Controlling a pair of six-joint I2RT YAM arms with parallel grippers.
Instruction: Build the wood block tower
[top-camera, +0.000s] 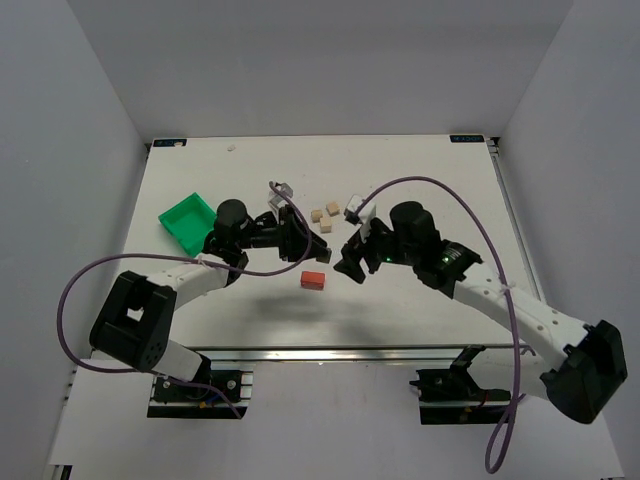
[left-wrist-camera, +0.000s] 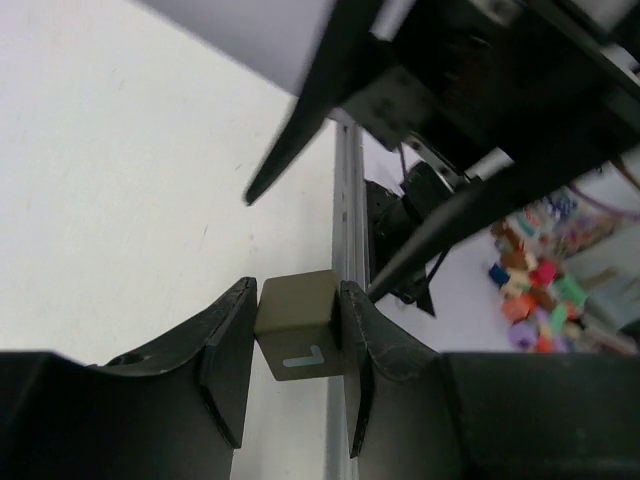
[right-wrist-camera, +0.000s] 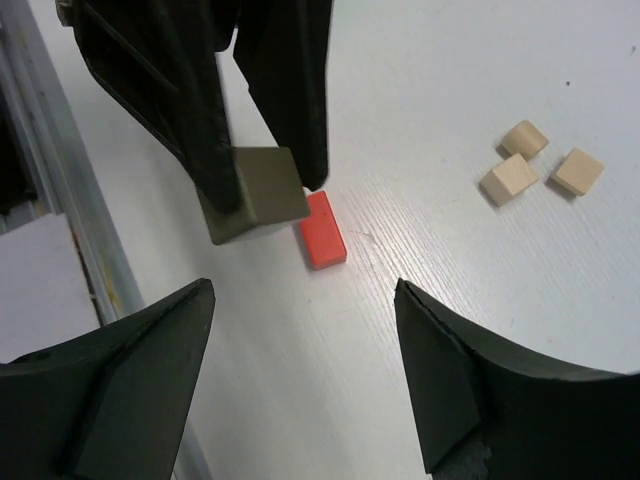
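White table (top-camera: 420, 310), plain grey walls on three sides. All positions are given from the red-orange block (top-camera: 313, 280), which lies flat near the table's middle with nothing on it.

1. Green bin (top-camera: 188, 222): well left of the block and farther back. Not part of the build.
2. Left gripper (top-camera: 305, 240): just behind the block. Its fingers are clamped on two opposite faces of the grey-brown cube (left-wrist-camera: 300, 335), near the fingertips. The cube sits slightly turned in the grip and shows a white L mark on one face. In the right wrist view it hangs clear of the table, close to the block's far end. Whether it is directly over the block cannot be told.
3. Beige pieces (right-wrist-camera: 510, 180): two cubes and a small cylinder, loose on the table beyond the block and a little right, near one another, none stacked.
4. Right gripper (top-camera: 350, 262): just right of the block, fingers wide apart, holding nothing.

Assessment: no tower stands yet. The pieces look small, rigid and light, with smooth flat faces, so light pressure should be enough to hold them. Opposite flat faces are the proper hold, taken high enough to leave the underside free for seating. The flat block should make a steady base, though stacked cubes are likely to shift at any nudge.
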